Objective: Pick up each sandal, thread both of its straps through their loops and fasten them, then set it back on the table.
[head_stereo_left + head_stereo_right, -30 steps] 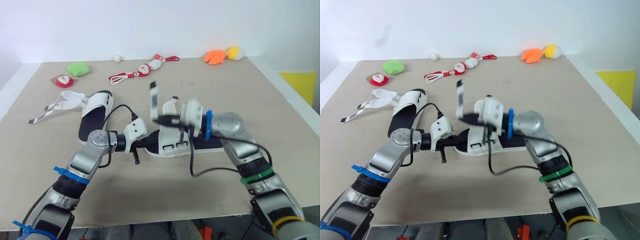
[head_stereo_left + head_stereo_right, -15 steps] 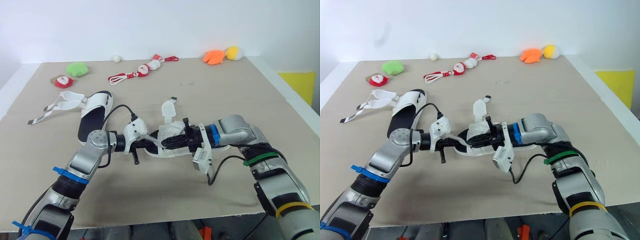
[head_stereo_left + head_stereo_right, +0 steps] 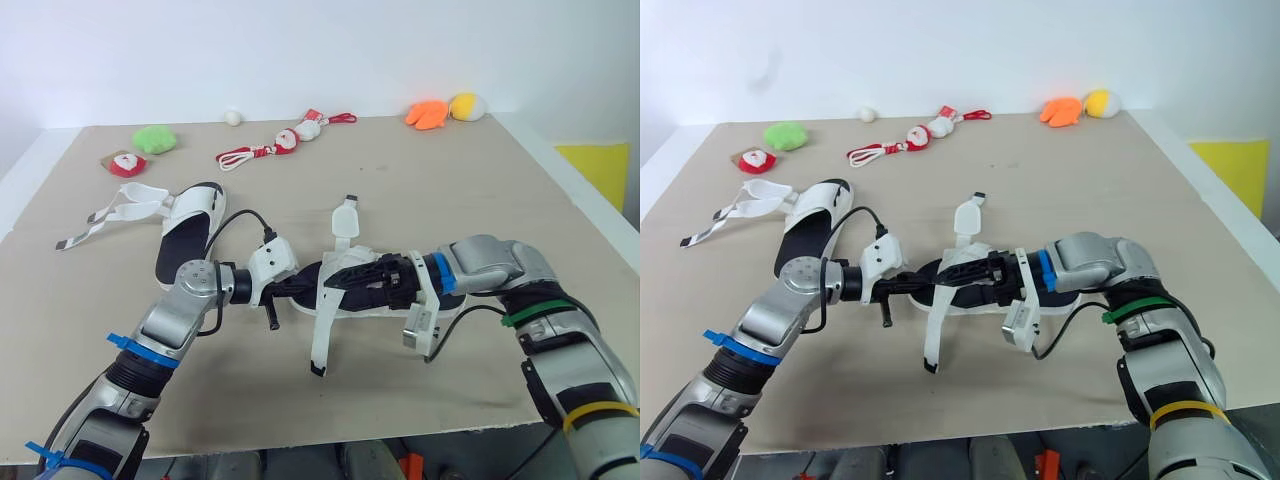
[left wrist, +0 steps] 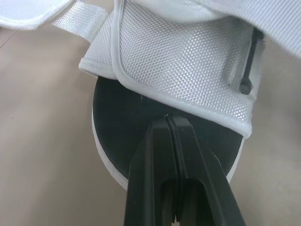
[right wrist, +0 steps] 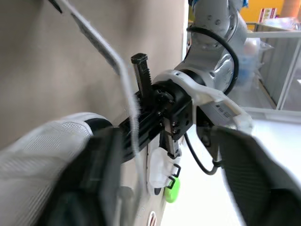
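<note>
Touching one sandal (image 3: 352,303) of two — left claw (image 3: 305,285)

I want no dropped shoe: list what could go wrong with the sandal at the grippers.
The left gripper only rests shut on the insole of the sandal, so it could twist or slip away. The loose strap hangs between the open fingers of the right gripper; it may slide away before threading.

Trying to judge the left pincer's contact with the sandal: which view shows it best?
Left wrist view: the left pincer lies shut, tips on the black insole of the sandal. The eye views show it from the side; the right wrist view shows it behind a strap.
</note>
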